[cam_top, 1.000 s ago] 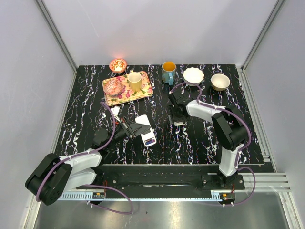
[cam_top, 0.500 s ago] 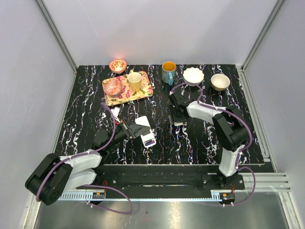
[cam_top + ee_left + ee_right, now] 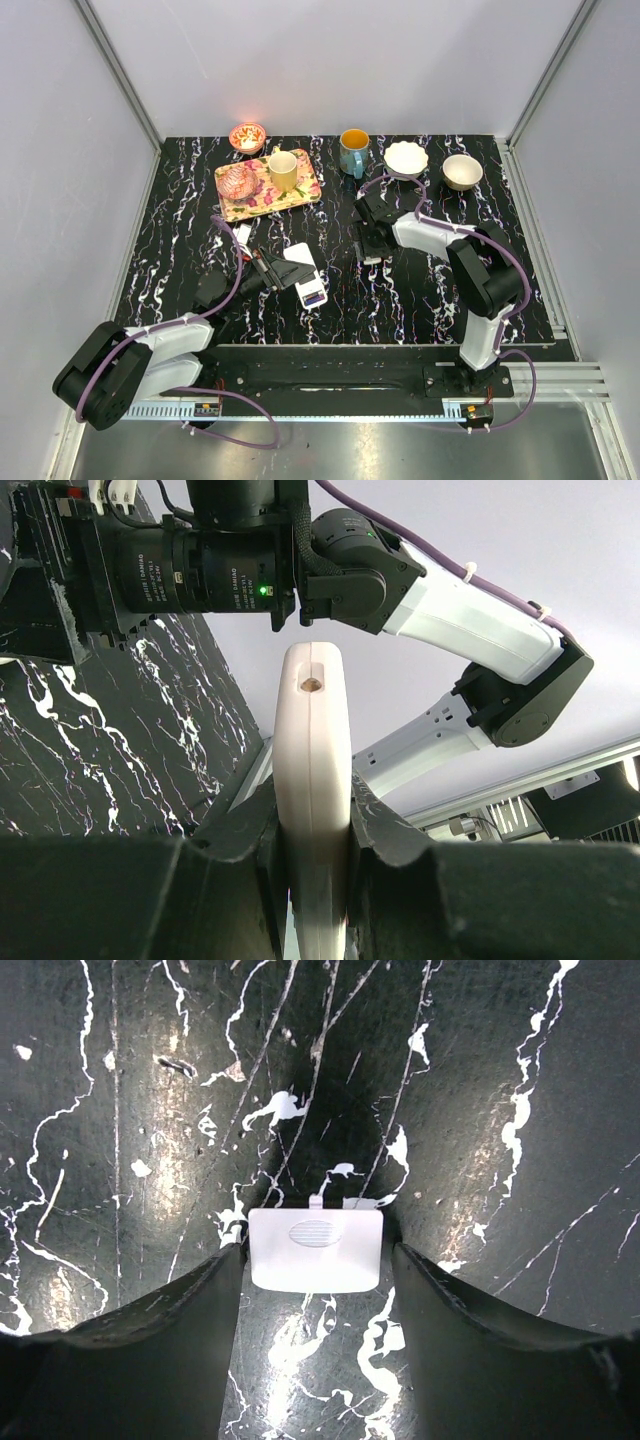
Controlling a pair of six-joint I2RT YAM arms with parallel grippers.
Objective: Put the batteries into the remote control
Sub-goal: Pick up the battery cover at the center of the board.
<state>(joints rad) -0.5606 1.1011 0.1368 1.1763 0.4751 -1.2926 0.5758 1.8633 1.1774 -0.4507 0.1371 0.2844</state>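
Nearest the arm bases, the left gripper (image 3: 281, 268) is clamped on the remote control (image 3: 300, 256), its two dark fingers (image 3: 235, 830) pressed flat against the handset's broad faces. The remote is small, flat and white. In the left wrist view it shows edge-on as a slim slab with a rounded end and a small hole near that end. From above, its nearer end shows a dark recess with a purplish tint; whether a battery lies in it cannot be told. It sits left of the middle of the black, white-veined table (image 3: 180, 230). Its long axis runs roughly near to far, slanting slightly right toward the bases. To the right and a little farther back, the right gripper (image 3: 370, 243) points down at a small white square cover (image 3: 315, 1260) lying flat on the table. Its fingers (image 3: 200, 1300) stand close on either side, and whether they press on the cover cannot be told. Farther back, a flowered tray (image 3: 308, 180) holds a yellowish cup (image 3: 283, 170) and a pink glass dish (image 3: 238, 182). Along the far edge stand a small bowl (image 3: 247, 135), a blue mug (image 3: 352, 150), a white bowl (image 3: 406, 157) and a beige bowl (image 3: 462, 171).
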